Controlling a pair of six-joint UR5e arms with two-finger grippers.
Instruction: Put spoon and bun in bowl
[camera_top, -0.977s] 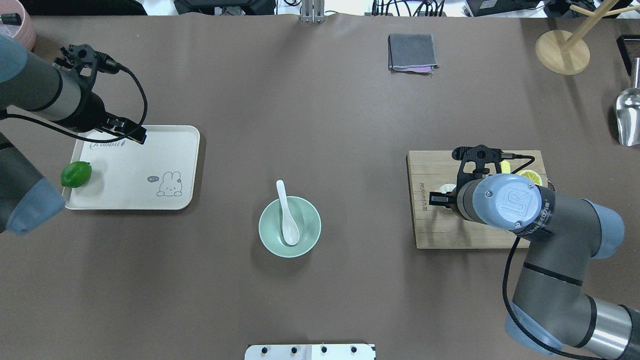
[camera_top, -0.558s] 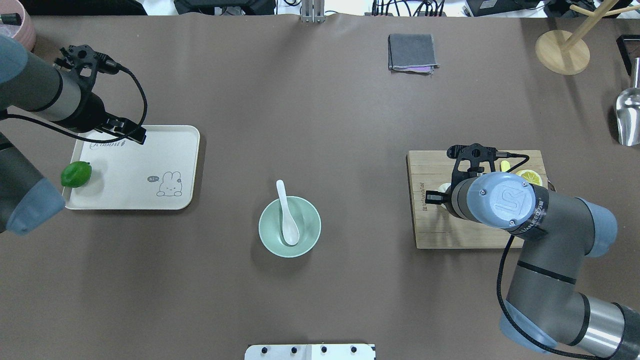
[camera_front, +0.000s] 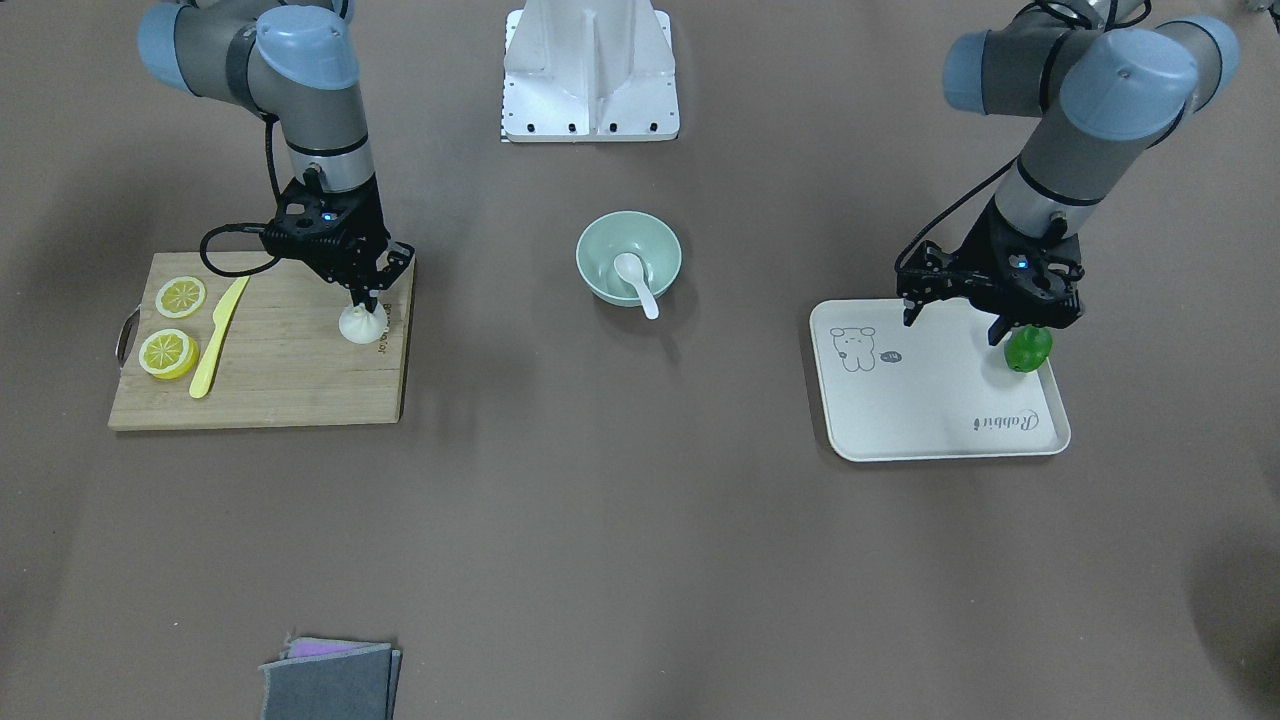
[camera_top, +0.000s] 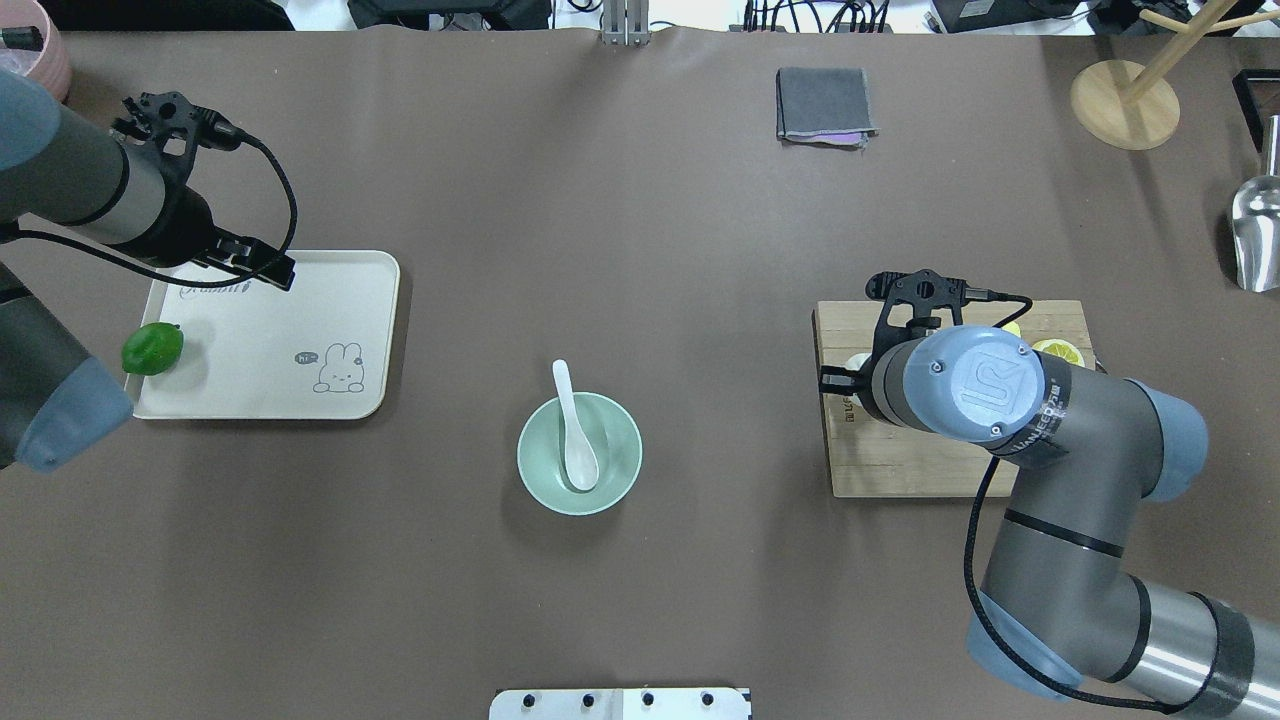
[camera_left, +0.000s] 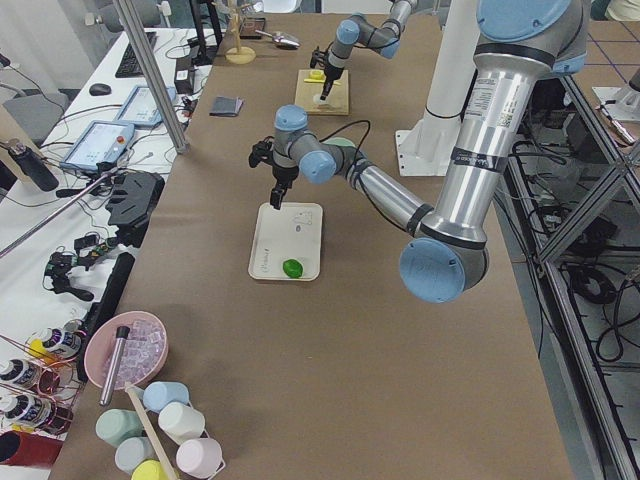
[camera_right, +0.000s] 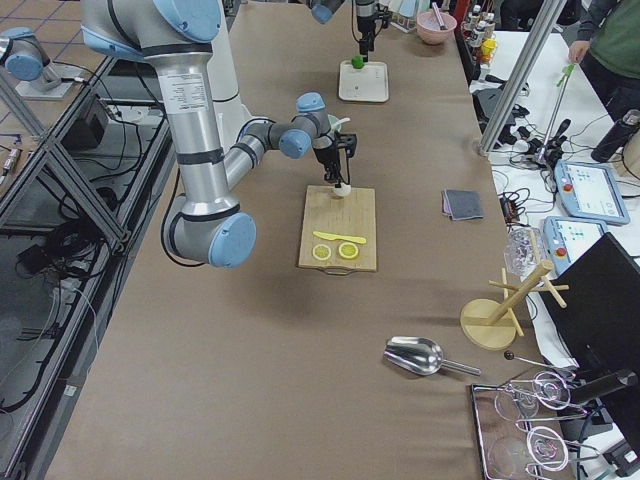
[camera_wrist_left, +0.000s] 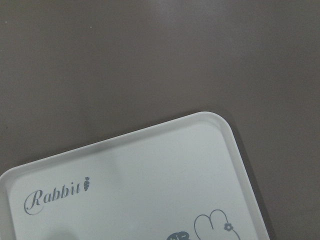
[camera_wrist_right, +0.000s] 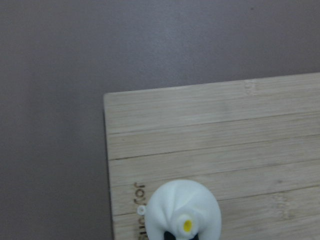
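Two things of the task sit apart: the spoon (camera_front: 636, 278) already lies in the bowl (camera_front: 598, 240), its scoop on the bottom and its handle propped over the rim on the side away from the robot, while the bun (camera_front: 360, 324) is on the wooden cutting board (camera_front: 300, 385), to the robot's right of the bowl. The right gripper (camera_front: 364, 303) stands straight down over the bun with its fingers pinching the twisted top; whether the bun rests on the wood or hangs just off it cannot be told. The bun is about midway along the board's side nearest the bowl — just inside the edge that faces it. Farther from the bowl on that board lie a yellow knife (camera_front: 218, 335) and two lemon slices (camera_front: 180, 297), well apart from the bun. Between board and bowl runs a stretch of bare brown surface (camera_front: 490, 330). Inside the bowl, the side toward the board shows bare beside the spoon.

To the robot's left of the bowl is a cream tray (camera_front: 930, 400) with a green lime (camera_front: 1027, 349) at its outer edge. The left gripper (camera_top: 275, 270) hangs above the tray's side away from the robot — its fingers are spread wide. Beyond the bowl, away from the robot, a folded grey cloth (camera_front: 330, 682) lies near the surface's far edge.
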